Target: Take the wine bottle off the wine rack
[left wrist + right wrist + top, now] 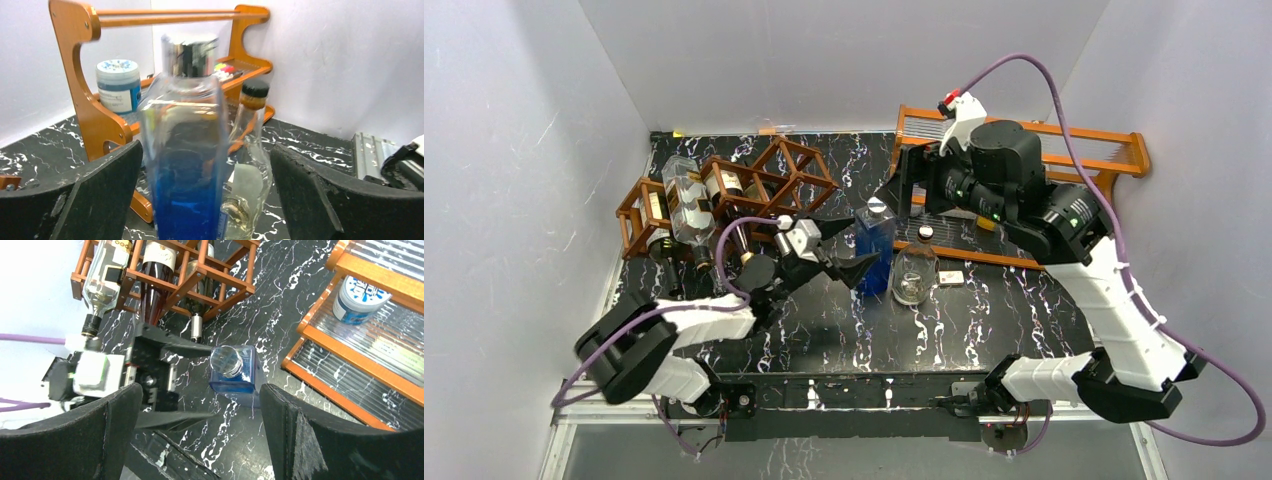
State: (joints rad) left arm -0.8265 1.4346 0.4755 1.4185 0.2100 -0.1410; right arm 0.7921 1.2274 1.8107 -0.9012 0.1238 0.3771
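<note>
1. The dark reddish-brown wooden lattice wine rack [816, 166] stood at the far left of the black, white-veined marble bench [854, 335], close to the left wall.
2. The dark glass wine bottle with a white label [152, 297] lay in one of the rack's cells, its neck pointing out toward the arms. A clear glass bottle [106, 277] and a silver-capped bottle [196, 325] lay in the rack on either side of it.
3. The left tool [205, 155] was released and grasped nothing, its fingers spread wide. It hung well above the bench to the right of the rack, apart from the wine bottle.
4. A square blue glass bottle with a round clear stopper [876, 250] stood upright at the mouth of the left tool. Whether a fingertip touched it could not be told.
5. A round clear glass bottle with a black cap [916, 275] stood just beside the blue one, on its right.
6. The right tool [200, 390] was also released and empty, its fingers wide apart. It hung high over the bench, looking down on the blue bottle and the left tool.
7. A bright orange wooden shelf unit with clear ribbed shelves [1114, 150] stood at the far right, with a white jar with a blue label [117, 85] on one shelf.
</note>
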